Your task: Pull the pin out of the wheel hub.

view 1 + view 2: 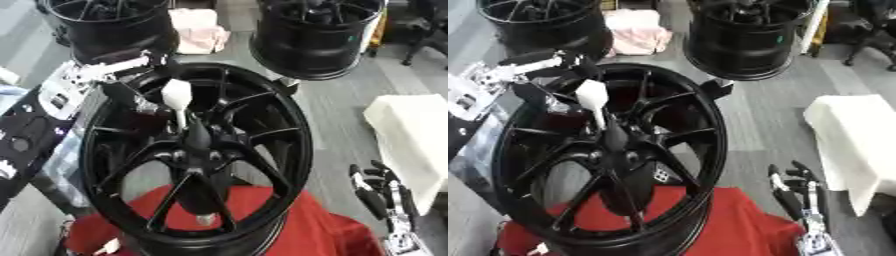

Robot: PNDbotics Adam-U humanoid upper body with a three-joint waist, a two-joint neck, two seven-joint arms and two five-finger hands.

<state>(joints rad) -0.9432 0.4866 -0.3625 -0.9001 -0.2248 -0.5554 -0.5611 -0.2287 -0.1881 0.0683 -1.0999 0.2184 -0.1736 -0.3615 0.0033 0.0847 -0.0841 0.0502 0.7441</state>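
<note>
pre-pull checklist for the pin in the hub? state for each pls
1. Pin seated in wheel hub, white head up: ok.
2. Left robot hand at the pin head: ok.
3. Fingers closed round the pin: no.
4. Right robot hand idle, open, lower right, apart from the wheel: ok.
5. Wheel resting on red cloth; whether it is steady: cannot tell.
6. Space above the pin free for the pull: ok.
</note>
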